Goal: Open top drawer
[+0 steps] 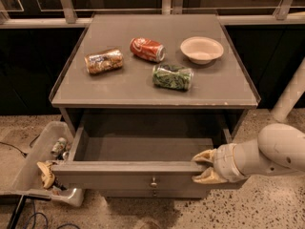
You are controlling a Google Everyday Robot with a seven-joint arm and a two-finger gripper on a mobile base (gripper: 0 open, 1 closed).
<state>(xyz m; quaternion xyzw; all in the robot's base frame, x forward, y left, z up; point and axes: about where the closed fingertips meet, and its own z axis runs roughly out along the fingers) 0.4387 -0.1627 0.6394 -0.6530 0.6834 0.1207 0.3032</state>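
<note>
1. The top drawer [119, 174] stands pulled well out of the cabinet under the tabletop [228, 87], its grey inside bare
2. The end effector [196, 168] sits at the right end of the drawer front, its two fingers [204, 156] closed, one at the top rim and one lower
3. Three cans and a bowl [201, 49] lie on the tabletop

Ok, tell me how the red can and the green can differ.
Colour: the red can is red with white marks; the green can is mottled green. Pose: the red can lies at a slant, the green can almost straight across. Place: the red can sits farther back, the green can nearer the front edge. Both lie on their sides on the cabinet top. The gripper is at the right end of the open top drawer.
</note>
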